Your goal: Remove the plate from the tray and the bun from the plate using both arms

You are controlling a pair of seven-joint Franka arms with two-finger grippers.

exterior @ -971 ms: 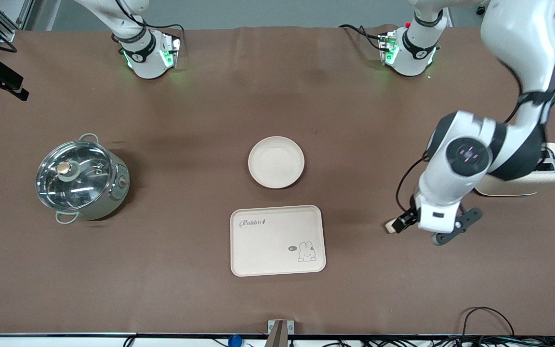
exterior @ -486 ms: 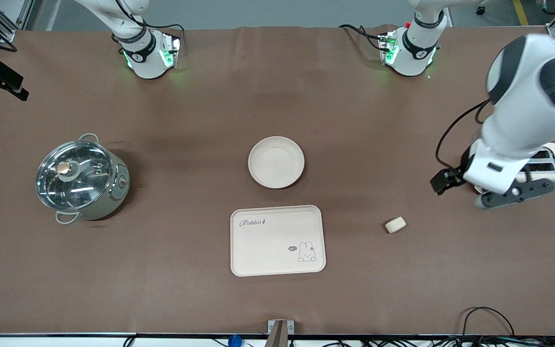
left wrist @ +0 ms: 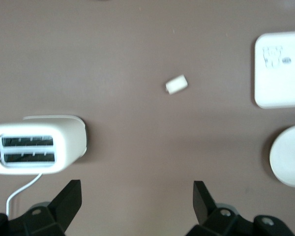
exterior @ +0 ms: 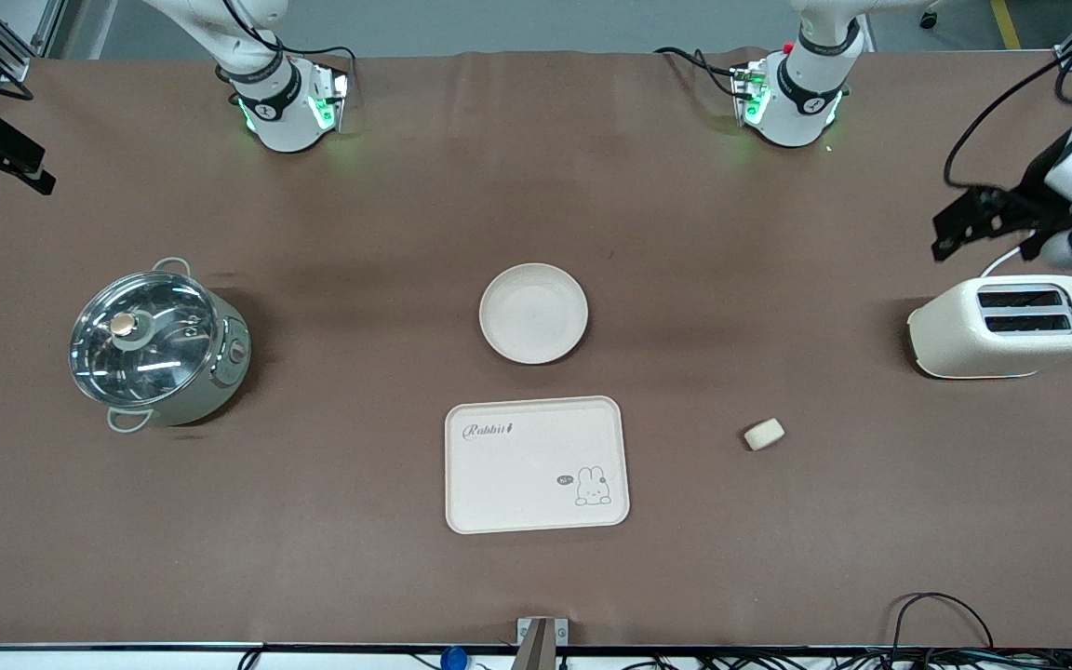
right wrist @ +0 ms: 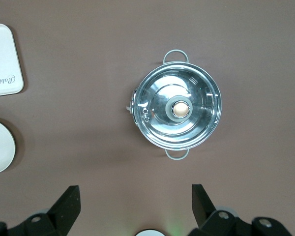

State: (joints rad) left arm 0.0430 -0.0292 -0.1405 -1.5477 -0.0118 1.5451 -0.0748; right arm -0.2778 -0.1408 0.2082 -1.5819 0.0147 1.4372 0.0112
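The round cream plate (exterior: 533, 313) sits mid-table, just farther from the front camera than the rabbit tray (exterior: 536, 463). The small pale bun (exterior: 764, 434) lies on the brown table beside the tray, toward the left arm's end. My left gripper (exterior: 983, 219) is open and empty, up in the air over the table by the toaster. Its wrist view shows its own jaws (left wrist: 137, 196) spread wide, with the bun (left wrist: 176, 84) and the plate (left wrist: 288, 155) below. My right gripper (right wrist: 135, 196) is open and empty, high over the pot; the plate's edge (right wrist: 0, 146) shows there too.
A cream toaster (exterior: 1006, 326) stands at the left arm's end. A steel pot with a glass lid (exterior: 156, 346) stands at the right arm's end. The toaster (left wrist: 37, 149) shows in the left wrist view and the pot (right wrist: 177, 109) in the right wrist view.
My left gripper has let go of the bun, which stays on the table beside the tray. The gripper has risen and drawn back past the toaster. The right arm waits.
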